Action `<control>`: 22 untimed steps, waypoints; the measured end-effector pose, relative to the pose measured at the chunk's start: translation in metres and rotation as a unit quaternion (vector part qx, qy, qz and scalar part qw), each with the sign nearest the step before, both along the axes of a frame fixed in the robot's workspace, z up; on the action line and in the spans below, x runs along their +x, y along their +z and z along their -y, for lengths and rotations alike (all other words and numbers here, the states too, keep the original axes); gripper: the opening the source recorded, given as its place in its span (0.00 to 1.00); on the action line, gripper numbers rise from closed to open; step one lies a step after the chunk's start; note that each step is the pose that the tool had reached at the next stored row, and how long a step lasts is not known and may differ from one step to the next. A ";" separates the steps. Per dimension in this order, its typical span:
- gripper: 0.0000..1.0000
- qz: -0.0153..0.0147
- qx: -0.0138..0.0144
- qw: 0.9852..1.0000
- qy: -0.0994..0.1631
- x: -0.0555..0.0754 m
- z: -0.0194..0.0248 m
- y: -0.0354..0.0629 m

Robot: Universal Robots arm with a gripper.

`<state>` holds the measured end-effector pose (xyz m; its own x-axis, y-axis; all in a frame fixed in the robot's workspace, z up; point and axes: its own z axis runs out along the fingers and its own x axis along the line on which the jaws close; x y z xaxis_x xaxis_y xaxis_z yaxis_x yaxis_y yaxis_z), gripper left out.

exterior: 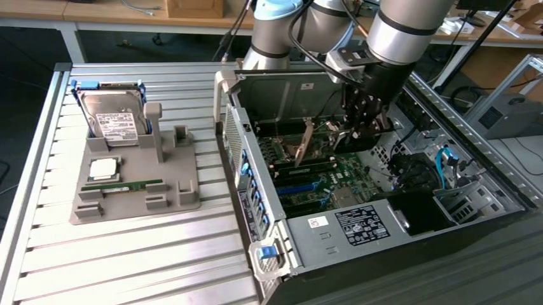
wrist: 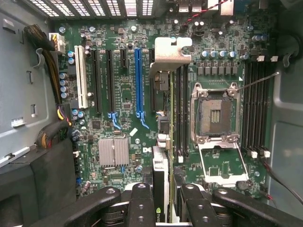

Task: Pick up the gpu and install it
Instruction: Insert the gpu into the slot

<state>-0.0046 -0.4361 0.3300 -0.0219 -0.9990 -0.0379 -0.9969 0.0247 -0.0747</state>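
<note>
One thin gpu [exterior: 303, 143] stands edge-on in the gripper [wrist: 165, 190].

The tool [wrist: 165, 205] clamps the gpu [wrist: 161, 175] edge-on over the motherboard [wrist: 123, 94]. Its silver bracket [wrist: 171, 51] sits between the blue expansion slot [wrist: 138, 80] and the open CPU socket [wrist: 214, 113].

This looks like a robotics lab or workshop. A slatted aluminium table [exterior: 127, 254] carries an opened computer case [exterior: 293, 244] and a grey parts fixture [exterior: 136, 213]. A robot arm [exterior: 398, 32] reaches over it, and wooden workbenches [exterior: 110, 9] stand behind.
</note>
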 end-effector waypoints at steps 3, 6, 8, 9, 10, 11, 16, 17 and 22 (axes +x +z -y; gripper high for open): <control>0.27 0.000 0.000 1.000 0.000 0.000 0.0003 -0.0010; 0.27 0.000 0.000 1.000 0.000 -0.001 0.0005 -0.0019; 0.27 0.000 0.000 1.000 0.000 -0.001 0.0007 -0.0023; 0.27 0.000 0.000 1.000 0.000 -0.001 0.0007 -0.0027; 0.27 0.000 0.000 1.000 0.000 -0.001 0.0008 -0.0029; 0.27 0.000 0.000 1.000 0.000 -0.002 0.0010 -0.0035; 0.27 0.000 0.000 1.000 0.000 -0.002 0.0014 -0.0049; 0.27 0.000 0.000 1.000 0.000 -0.002 0.0014 -0.0051; 0.27 0.000 0.000 1.000 0.000 -0.003 0.0019 -0.0064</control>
<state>-0.0073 -0.4379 0.3236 -0.0219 -0.9990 -0.0380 -0.9969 0.0247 -0.0747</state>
